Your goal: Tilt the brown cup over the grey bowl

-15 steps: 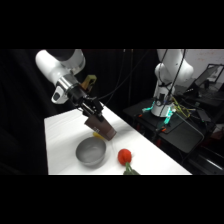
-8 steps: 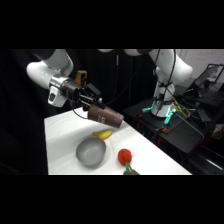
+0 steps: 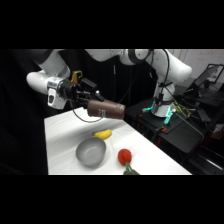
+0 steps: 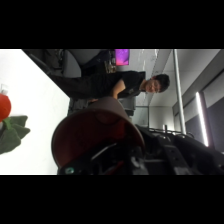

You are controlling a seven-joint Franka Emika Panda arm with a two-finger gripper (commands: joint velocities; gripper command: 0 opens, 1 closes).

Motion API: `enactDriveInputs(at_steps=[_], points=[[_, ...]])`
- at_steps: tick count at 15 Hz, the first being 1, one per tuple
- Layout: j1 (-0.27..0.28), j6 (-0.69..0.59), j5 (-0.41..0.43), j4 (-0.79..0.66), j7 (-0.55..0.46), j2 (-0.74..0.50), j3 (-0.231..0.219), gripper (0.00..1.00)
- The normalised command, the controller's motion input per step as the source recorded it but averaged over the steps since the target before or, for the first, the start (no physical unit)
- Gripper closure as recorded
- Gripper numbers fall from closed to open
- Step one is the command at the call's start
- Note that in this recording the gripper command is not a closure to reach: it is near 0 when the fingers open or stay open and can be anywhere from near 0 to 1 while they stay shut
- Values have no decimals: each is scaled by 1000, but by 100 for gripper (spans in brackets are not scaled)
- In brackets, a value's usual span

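My gripper point(image 3: 94, 104) is shut on the brown cup point(image 3: 106, 109) and holds it on its side in the air, its far end pointing to the picture's right. The cup hangs well above the table, over the yellow banana and slightly behind the grey bowl point(image 3: 91, 151). The bowl sits upright near the table's front edge, apart from the cup. In the wrist view the cup's point(image 4: 95, 136) round maroon end fills the lower middle and the bowl is out of view.
A yellow banana point(image 3: 102, 133) lies just behind the bowl. A red round fruit point(image 3: 124, 156) with a green leaf point(image 4: 12, 133) sits to the bowl's right. A dark bench with cables and gear point(image 3: 167, 112) stands beyond the table. A person point(image 4: 132, 85) shows in the wrist view's background.
The gripper has risen and swung the cup from a downward slant near the bowl to lying level, higher above the table. The banana now shows beneath it.
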Motion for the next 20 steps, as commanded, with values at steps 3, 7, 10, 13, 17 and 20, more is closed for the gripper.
enactDriveInputs(at_steps=[3, 7, 10, 13, 17, 20], points=[[148, 322, -242, 8, 2, -262, -193, 18], [188, 473, -394, -537, -192, -594, -228, 18], [197, 655, -384, -958, -249, -819, -234, 18], [118, 663, -392, -985, -148, -850, -147, 17], [115, 722, -375, -979, 1, -788, -115, 18], [173, 828, -341, -982, 201, -674, -117, 17]])
